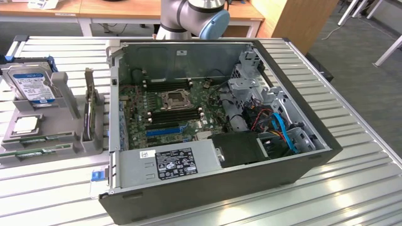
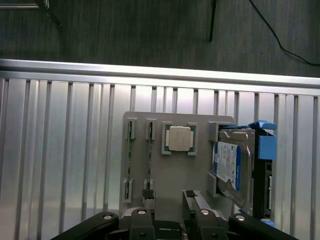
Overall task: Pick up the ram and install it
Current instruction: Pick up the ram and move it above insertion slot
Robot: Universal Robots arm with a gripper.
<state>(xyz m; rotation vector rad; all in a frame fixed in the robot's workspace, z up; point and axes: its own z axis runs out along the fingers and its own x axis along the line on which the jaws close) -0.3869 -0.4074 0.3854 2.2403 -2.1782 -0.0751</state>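
Two ram sticks stand on edge in slots of a grey holder (image 2: 170,175): one ram (image 2: 129,160) and a second ram (image 2: 149,160) beside it. In the exterior view the same rams (image 1: 43,139) (image 1: 33,153) lie along the holder's near edge, at that view's left. My gripper (image 2: 169,194) hangs high above the holder's edge, open, with nothing between its black fingertips (image 2: 147,193). One fingertip sits over the end of the second ram's slot. The open computer case (image 1: 301,165) holds the motherboard (image 1: 169,108) with its memory slots.
The holder also carries a CPU (image 2: 179,138), a blue-labelled hard drive (image 2: 231,167) and an upright expansion card (image 1: 92,117). All stands on a ribbed aluminium table (image 1: 351,197). The arm's base (image 1: 188,16) rises behind the case. Carpet and cables lie past the table edge (image 2: 160,70).
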